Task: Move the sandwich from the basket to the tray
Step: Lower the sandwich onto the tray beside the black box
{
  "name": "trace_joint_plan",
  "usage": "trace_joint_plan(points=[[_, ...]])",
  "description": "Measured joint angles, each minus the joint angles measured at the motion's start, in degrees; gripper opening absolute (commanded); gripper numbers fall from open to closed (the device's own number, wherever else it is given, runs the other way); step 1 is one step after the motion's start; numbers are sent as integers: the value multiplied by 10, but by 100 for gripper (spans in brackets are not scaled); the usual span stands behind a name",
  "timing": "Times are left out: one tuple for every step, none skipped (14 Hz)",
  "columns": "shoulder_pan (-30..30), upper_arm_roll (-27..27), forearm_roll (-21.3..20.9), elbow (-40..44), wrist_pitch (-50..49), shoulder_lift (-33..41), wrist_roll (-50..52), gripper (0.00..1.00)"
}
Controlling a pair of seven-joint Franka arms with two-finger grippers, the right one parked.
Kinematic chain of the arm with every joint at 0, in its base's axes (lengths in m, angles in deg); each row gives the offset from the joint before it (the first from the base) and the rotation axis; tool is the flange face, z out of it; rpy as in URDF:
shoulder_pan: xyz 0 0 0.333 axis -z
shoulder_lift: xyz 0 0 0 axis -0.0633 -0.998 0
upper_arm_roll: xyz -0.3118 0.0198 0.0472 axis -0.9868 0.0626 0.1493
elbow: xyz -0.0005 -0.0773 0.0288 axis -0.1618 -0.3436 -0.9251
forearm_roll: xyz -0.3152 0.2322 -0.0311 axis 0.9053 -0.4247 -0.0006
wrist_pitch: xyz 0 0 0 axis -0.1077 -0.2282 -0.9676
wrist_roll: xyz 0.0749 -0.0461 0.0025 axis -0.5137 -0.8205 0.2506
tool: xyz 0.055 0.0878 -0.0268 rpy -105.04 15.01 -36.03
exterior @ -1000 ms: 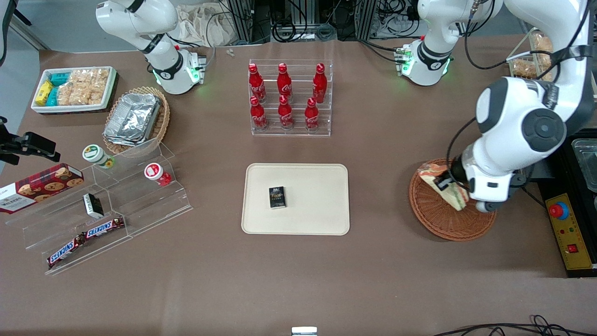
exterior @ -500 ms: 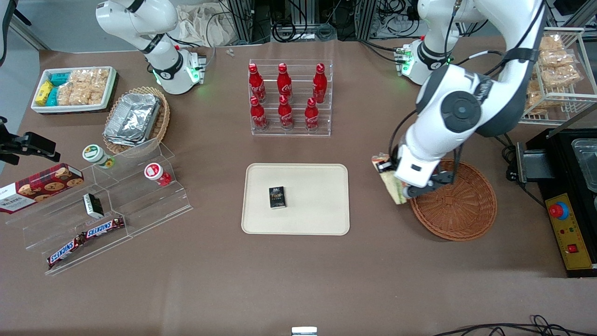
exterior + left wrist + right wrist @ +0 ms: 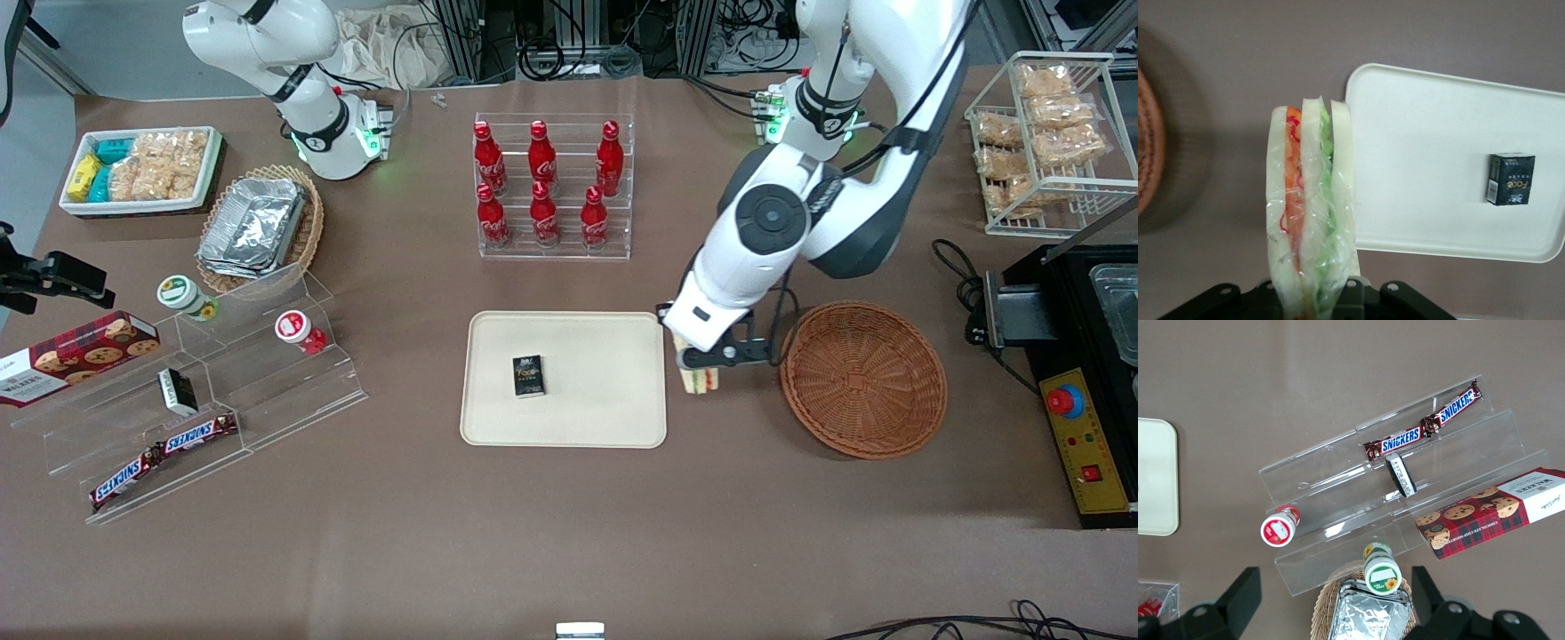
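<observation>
The left arm's gripper (image 3: 698, 360) hangs above the brown tabletop (image 3: 569, 533) in the gap between the flat cream-beige rectangular tray (image 3: 613, 418) and the round reddish-brown woven wicker basket (image 3: 862, 378), just beside the tray's edge. Its jaws are closed on the triangular wedge sandwich of white bread with red, orange and green filling (image 3: 701, 380), which is wrapped in clear film and held clear of both the basket and the tray; in the left wrist view the sandwich (image 3: 1310, 207) stands on edge out of the gripper (image 3: 1313, 303), its layers showing side by side, with the tray's rounded corner (image 3: 1365, 77) just beside it and the basket's rim (image 3: 1148, 153) apart from it. A small black box (image 3: 528, 375) lies on the tray, well apart from the sandwich. Farther from the front camera than the tray stands a clear acrylic rack of six red cola bottles (image 3: 551, 187).
</observation>
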Motion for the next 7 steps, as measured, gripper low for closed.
trace_joint_plan(points=[[7, 0, -1, 0, 13, -7, -1, 16], [14, 0, -5, 0, 25, -15, -2, 16], [19, 0, -14, 1, 34, -22, -2, 16], [22, 0, -24, 1, 42, -31, -2, 16], [25, 0, -31, 1, 53, -40, -2, 16], [28, 0, -36, 1, 66, -51, -2, 16], [31, 0, -38, 1, 79, -63, -2, 17]])
